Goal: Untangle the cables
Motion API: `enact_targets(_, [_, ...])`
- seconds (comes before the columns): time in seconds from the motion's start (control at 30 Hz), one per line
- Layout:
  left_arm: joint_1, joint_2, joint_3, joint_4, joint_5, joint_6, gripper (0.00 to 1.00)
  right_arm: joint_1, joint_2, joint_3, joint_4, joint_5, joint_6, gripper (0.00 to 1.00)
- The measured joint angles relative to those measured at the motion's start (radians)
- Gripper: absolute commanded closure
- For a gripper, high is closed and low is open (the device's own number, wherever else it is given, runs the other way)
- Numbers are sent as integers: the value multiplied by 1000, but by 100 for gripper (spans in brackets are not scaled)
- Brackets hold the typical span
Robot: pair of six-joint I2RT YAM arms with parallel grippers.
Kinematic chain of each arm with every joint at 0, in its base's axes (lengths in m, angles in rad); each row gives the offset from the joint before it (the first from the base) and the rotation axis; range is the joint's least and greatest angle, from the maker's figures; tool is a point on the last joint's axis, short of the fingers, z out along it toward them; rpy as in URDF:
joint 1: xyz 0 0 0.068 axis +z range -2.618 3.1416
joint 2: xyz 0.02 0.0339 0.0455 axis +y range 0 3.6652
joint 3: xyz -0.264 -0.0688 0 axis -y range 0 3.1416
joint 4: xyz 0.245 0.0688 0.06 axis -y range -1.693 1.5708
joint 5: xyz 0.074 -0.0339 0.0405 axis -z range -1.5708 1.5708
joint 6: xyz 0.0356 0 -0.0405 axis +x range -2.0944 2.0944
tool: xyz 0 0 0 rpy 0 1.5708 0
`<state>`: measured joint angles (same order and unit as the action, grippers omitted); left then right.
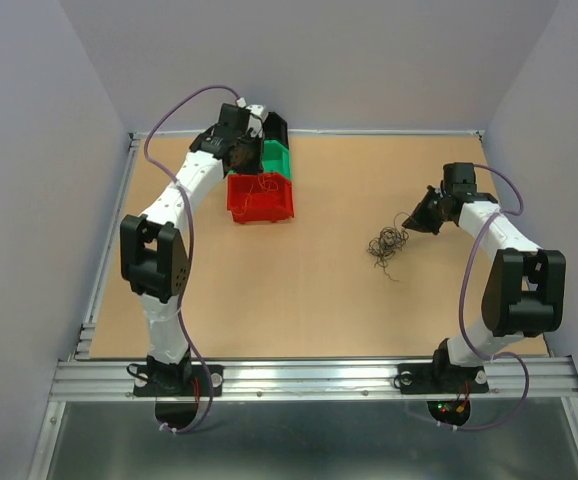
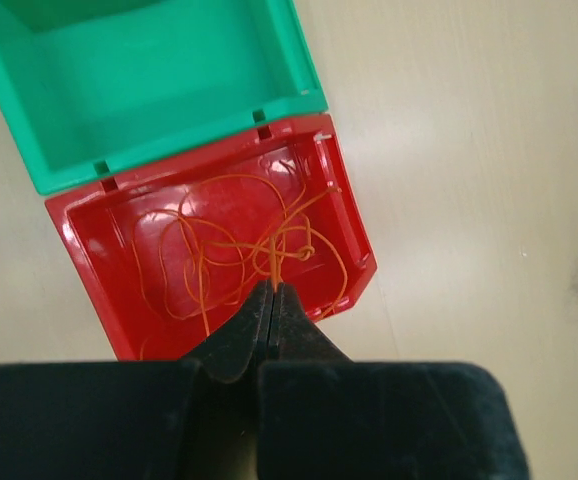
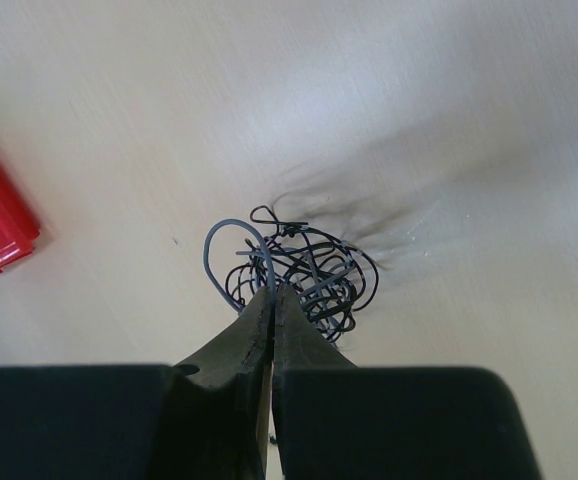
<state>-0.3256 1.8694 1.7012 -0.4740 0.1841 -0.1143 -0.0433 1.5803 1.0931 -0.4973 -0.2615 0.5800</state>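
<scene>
Left wrist view has the left gripper (image 2: 272,298) clenched, its tips pinched on the orange wire (image 2: 204,255) that lies looped inside the red bin (image 2: 87,262). To the right of the red bin and well apart from it, on the table (image 1: 269,300), sits the clump (image 3: 314,268) of dark and grey wires. The right gripper (image 3: 272,298) is clenched on a strand at the clump's near edge.

What could go wrong, as I judge it:
- The orange wire is thin and springy. If it clings to the tips when they let go, a lifting arm could drag it back out of the red bin.
- One loop lies close to the red bin's low front lip, so a small tug could spill it over.
- Nothing pins the clump's far side. A pull by the right gripper may haul the whole clump along, or tighten its knots, rather than free one strand.
- So fine a strand could also slip from the pinch unnoticed.

Containers:
- The red bin holds only the orange wire, in loose loops across its floor.
- The green bin (image 2: 149,80) touches the red bin's far wall, and the part in view is empty.
- The black bin (image 1: 275,127) stands beyond the green one. The left arm largely hides it, so I cannot tell what it holds.
</scene>
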Motion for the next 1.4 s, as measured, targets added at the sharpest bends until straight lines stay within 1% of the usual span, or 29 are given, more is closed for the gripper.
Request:
enact_targets(0.1, [-33,89,152,-70,-72,31,100,0,0,0,1,1,0,99])
enact_targets(0.2, [-55,156,227,-136,-139,48,100,2,-1,0,1,4,1,99])
enact_targets(0.33, [-59,215,237,-213,-190,58,100,6,-5,-3,3,10,3,99])
enact_targets(0.57, [-53,232,177,-251,-224,66,100,6,-10,-11,5,18,15,100])
enact_targets(0.6, [-52,235,176,-253,-224,66,98,6,-10,-11,5,18,16,99])
enact_targets(0.63, [-52,238,176,-252,-223,65,87,6,-10,-11,5,18,16,99])
enact_targets(0.7, [-52,243,176,-253,-222,67,72,6,-10,-11,6,18,16,99])
enact_targets(0.73, [-52,243,176,-253,-222,61,62,6,-10,-11,5,18,16,100])
enact_targets(0.83, [-53,243,177,-249,-215,60,54,6,-10,-11,6,18,16,99])
enact_targets(1.03, [-53,236,177,-248,-214,38,48,6,-10,-11,6,18,15,99])
enact_targets(1.07, [-53,229,177,-248,-214,30,47,6,-10,-11,6,18,15,99])
enact_targets(1.13, [-54,205,169,-238,-214,7,37,6,-10,-11,6,18,14,99])
enact_targets(1.2, [-54,149,126,-209,-211,-17,36,7,-10,-11,7,17,11,100])
enact_targets(1.23, [-54,121,101,-195,-210,-36,30,7,-10,-11,8,17,10,99])
enact_targets(1.3, [-54,37,37,-157,-205,-64,23,7,-10,-11,8,14,2,99])
enact_targets(1.33, [-54,-13,-2,-144,-193,-85,4,8,-10,-11,8,11,-2,100])
enact_targets(1.4, [-53,-104,-68,-103,-151,-113,3,11,-10,-11,9,-1,-13,100])
